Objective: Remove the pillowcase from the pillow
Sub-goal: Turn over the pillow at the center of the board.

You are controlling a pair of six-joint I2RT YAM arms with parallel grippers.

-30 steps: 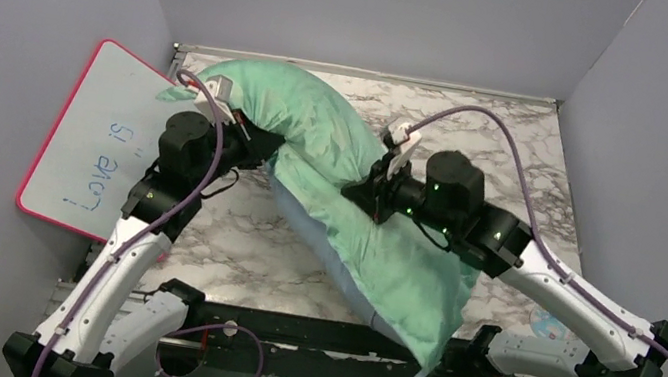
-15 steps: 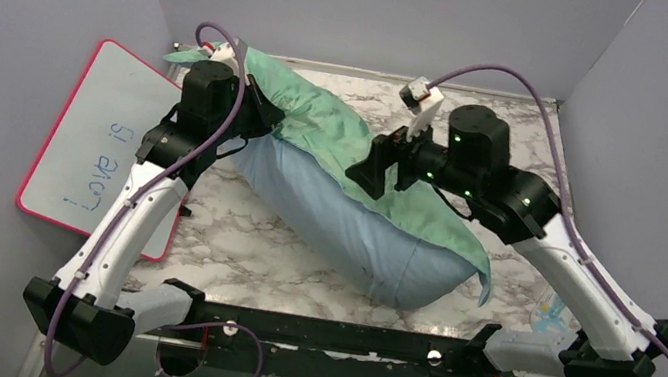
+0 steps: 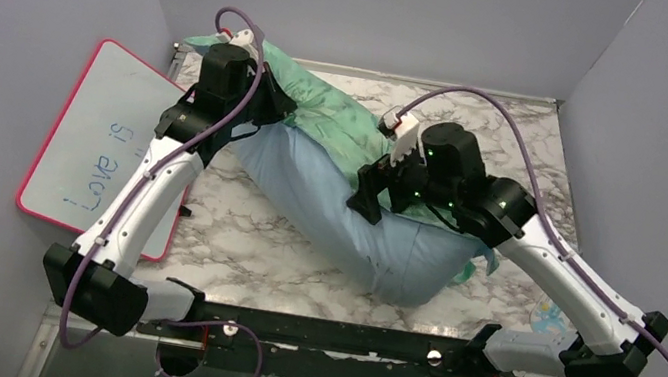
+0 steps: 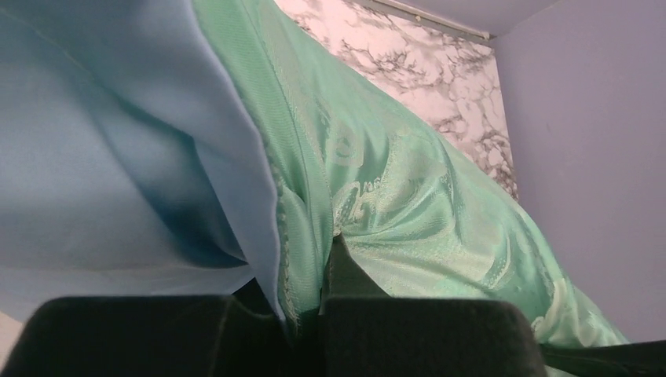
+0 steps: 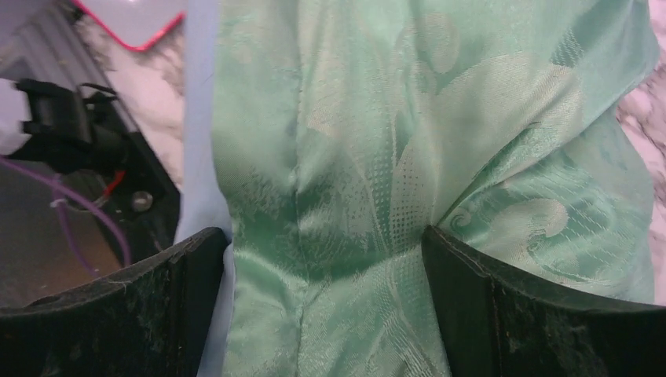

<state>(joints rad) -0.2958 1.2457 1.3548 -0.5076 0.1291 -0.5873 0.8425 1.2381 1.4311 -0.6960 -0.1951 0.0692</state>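
The stuffed pillowcase [image 3: 334,224] hung diagonally over the marble surface [image 3: 240,245], the pillow hidden inside. The left claw [image 4: 302,306] pinched the seam where green met blue. The right claw [image 5: 326,259] gaped open over green fabric. The step appeared to be taking hold: next, the right claw needed to close on cloth.

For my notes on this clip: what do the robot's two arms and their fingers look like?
The left arm and right arm match: white shells on the long links, black rounded joint housings. A purple cable runs along each. Small green lights glow on the right arm's wrist housing. The fingers are broad, matte black, slightly scuffed.
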